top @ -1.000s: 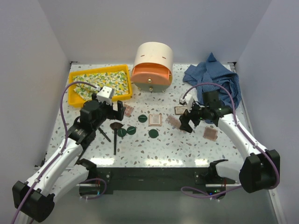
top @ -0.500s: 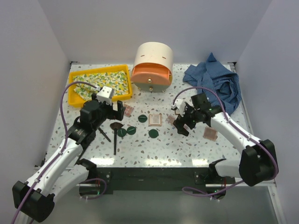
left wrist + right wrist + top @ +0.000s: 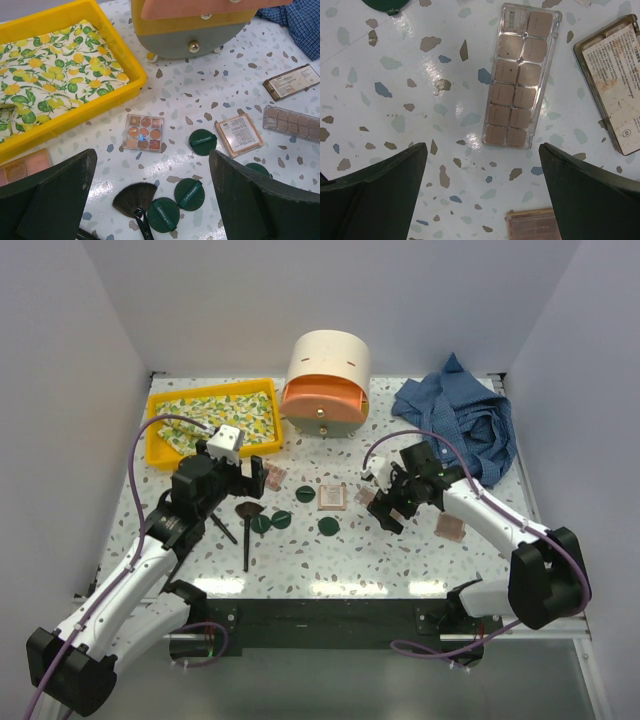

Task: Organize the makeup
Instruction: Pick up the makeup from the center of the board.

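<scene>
Nearest the arm bases, the fan brush (image 3: 246, 538) lay w/ its handle pointing at the near edge. A thin brush (image 3: 222, 528) lay just to its left. The green discs (image 3: 162, 215) clustered round the fan head, one touching the brush's neck and the others near.

The left gripper (image 3: 245, 475) hung above that cluster, jaws wide and empty. Across the table the right gripper (image 3: 480, 192) hovered low, jaws also wide and empty. The clear twelve-pan palette (image 3: 520, 80) lay lengthwise ahead of its gap, untouched. A label-backed palette (image 3: 615, 95) sat just beside that one, and another palette (image 3: 532, 225) lay close by the fingers.

Mid-table were a square palette (image 3: 333, 497) and a small round-pan palette (image 3: 144, 132). At the far side stood the yellow tray (image 3: 155, 445) w/ the leaf cloth (image 3: 210, 415), the cream-and-orange box (image 3: 325, 385) and the blue cloth (image 3: 460, 415).

Nothing looked sorted yet, so sorting was prob. only starting.

Risks:
- The palettes were flat and thin on a glossy top, so fingertips could scrape the table or skid over the lid w/o biting.
- A closing jaw could shove the clear palette into its label-backed neighbour and knock both askew.
- On the left, a grab at the disc on the brush neck might drag the brush along, or catch two discs at once.
</scene>
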`<state>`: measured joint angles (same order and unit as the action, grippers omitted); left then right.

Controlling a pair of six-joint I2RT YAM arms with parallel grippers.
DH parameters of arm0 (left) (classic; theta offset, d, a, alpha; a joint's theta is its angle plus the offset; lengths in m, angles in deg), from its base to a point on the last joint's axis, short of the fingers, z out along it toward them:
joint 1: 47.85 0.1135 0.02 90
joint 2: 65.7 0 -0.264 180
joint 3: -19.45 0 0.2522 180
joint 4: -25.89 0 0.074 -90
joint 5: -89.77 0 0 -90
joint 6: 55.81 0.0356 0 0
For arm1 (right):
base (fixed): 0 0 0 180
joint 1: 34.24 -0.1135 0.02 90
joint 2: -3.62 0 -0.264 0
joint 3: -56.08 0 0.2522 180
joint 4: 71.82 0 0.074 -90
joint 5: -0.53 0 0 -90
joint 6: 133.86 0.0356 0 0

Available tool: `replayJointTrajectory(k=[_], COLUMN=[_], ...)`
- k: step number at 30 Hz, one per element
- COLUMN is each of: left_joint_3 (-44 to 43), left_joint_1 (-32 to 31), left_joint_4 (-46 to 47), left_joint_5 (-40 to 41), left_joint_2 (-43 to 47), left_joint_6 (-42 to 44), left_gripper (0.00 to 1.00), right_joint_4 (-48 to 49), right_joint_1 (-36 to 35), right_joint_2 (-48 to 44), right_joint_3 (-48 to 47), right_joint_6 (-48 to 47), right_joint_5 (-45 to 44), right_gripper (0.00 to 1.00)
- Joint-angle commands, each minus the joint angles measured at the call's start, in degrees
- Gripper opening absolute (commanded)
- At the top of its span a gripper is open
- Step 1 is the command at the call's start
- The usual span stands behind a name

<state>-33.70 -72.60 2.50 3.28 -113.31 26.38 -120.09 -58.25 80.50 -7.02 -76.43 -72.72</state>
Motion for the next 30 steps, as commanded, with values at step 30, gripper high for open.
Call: replayJointTrajectory(k=[30], left_joint_3=[0.5], left_joint_1=[0.3], left_joint_4=[0.8], left_joint_5=[0.8], left_joint_2=[0.6], left_joint_6=[1.4], left_gripper=[1.00], right_joint_4=[6.3], right_joint_1=[-4.3], right_joint_2=[4.7], right_joint_3=[1.4], right_joint_6=[1.6], right_joint_5=[-11.3], right_gripper=[0.99])
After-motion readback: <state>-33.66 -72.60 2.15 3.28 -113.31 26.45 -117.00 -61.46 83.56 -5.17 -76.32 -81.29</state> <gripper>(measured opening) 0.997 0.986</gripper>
